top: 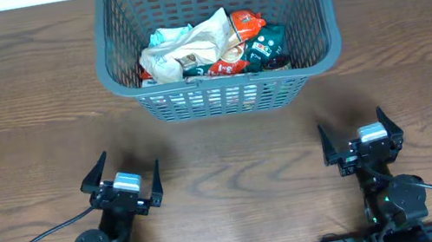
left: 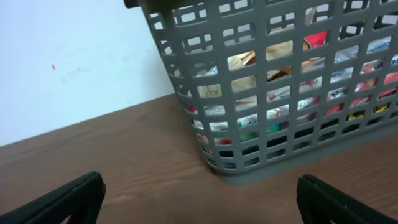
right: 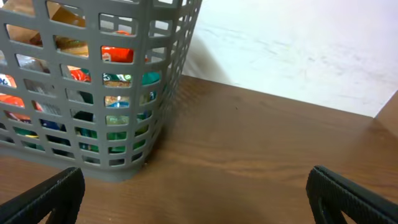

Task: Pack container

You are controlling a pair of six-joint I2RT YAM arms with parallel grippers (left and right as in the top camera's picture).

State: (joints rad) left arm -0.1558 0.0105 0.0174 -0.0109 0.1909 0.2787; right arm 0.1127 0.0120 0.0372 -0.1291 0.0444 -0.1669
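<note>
Two grippers (top: 129,162) (top: 350,122), jaws wide, near container (top: 221,98)

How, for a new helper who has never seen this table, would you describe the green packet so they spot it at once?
On the wooden table, find the big grey lattice container at the far edge. In its pile, look at the end on the robot's right: the green packet is the dark green wrapper, beside a beige bag and orange-red packets.

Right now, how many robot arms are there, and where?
2. The left arm is at bottom left of the overhead view, the right arm bottom right, both short of the container, jaws open, empty. No others visible.
</note>
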